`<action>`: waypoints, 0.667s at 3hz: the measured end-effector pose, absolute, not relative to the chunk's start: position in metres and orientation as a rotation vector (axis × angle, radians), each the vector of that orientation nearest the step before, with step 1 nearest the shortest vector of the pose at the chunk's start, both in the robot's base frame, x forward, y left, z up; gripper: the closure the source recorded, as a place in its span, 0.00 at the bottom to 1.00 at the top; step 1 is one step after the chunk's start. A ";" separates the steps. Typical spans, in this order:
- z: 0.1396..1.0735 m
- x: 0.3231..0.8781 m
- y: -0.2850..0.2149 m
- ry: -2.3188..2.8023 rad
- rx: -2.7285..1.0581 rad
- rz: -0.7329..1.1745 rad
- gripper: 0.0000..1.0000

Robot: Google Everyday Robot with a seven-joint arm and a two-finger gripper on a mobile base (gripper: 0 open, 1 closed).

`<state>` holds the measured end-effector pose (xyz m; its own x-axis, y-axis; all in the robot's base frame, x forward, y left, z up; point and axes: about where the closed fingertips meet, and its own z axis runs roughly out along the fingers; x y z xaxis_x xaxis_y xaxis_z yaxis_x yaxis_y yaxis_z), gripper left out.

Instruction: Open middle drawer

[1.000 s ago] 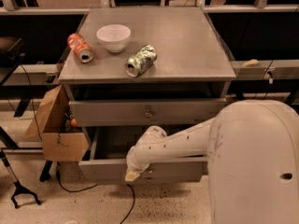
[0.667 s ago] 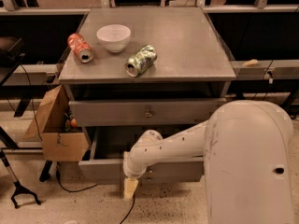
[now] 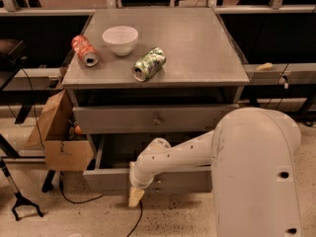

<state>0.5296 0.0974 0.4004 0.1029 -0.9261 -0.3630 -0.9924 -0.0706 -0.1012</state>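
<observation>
Risking shoving the pulled-out middle drawer point(image 3: 106, 180), just above and behind the gripper point(image 3: 135, 196), back inward, or snagging the cable point(image 3: 140, 214) just below, while hanging there spread.

The middle drawer point(image 3: 106, 180) stands pulled well out from under the worktop's front edge, low down near the floor. It is a wide, shallow grey box, sitting level, with its dark inside open to view from above. Its plain flat front runs parallel to the worktop's front edge. Most of that front shows, and I can make out a knob. The pincer point(image 3: 136, 196) hangs just in front of the drawer's front, left of centre.
</observation>
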 end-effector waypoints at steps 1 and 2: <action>0.405 0.530 0.097 1.888 -2.067 0.290 0.42; 0.410 0.531 0.097 1.888 -2.067 0.290 0.64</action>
